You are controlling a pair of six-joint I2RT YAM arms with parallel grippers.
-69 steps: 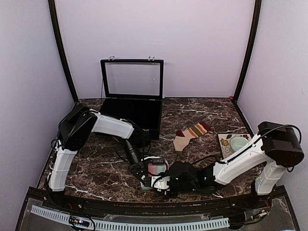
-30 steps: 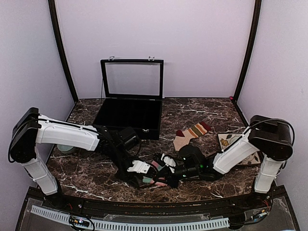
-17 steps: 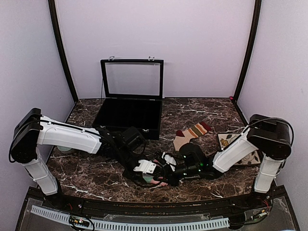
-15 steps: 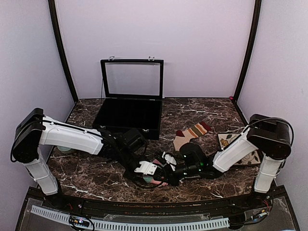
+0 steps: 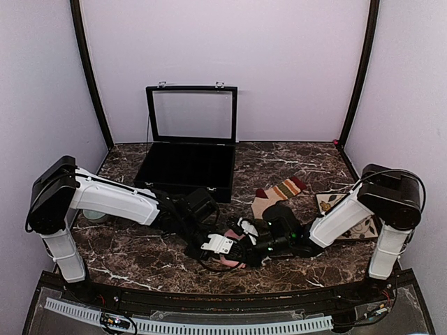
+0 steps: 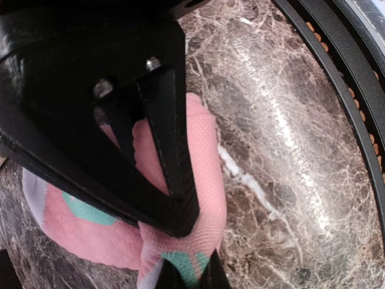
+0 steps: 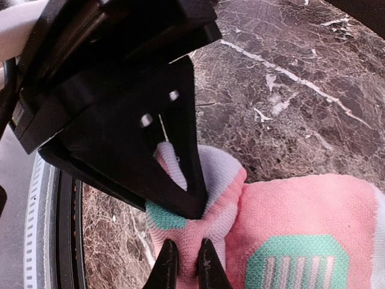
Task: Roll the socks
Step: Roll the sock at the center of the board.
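- Top view: L gripper [image 5: 222, 246] and R gripper [image 5: 244, 230] meet nose to nose over the pink sock [image 5: 234, 259]. The sock is bunched up near the near edge of the table [image 5: 133, 259], approx mid-width.
- Vs 1 s ago: L arm's shoulder and elbow have swung in toward centre, and the bundle sits a bit further right. L jaws were partly apart then and are now closed on the pink sock. R grip is unchanged.
- Tan sock [image 5: 278, 192] lies flat right of centre, same spot as before, well apart from the pink one. Case [image 5: 188, 167] at back-left, lid up, not moved.
- Room: bare marble toward the near-left corner and between the arms and the case. A patterned tile [image 5: 327, 204] sits by the right edge.
- L wrist view: own tips at the frame bottom pinch a pink fold w/ a teal patch. R gripper's black fingers come in from the top, closed on the same fabric. Bare marble runs right up to the black rim [image 6: 343, 78], near.
- R wrist view: own tips are closed on a pink fold. L gripper looms in front, its fingertip on the sock's pale part. Open marble beyond, upper right.
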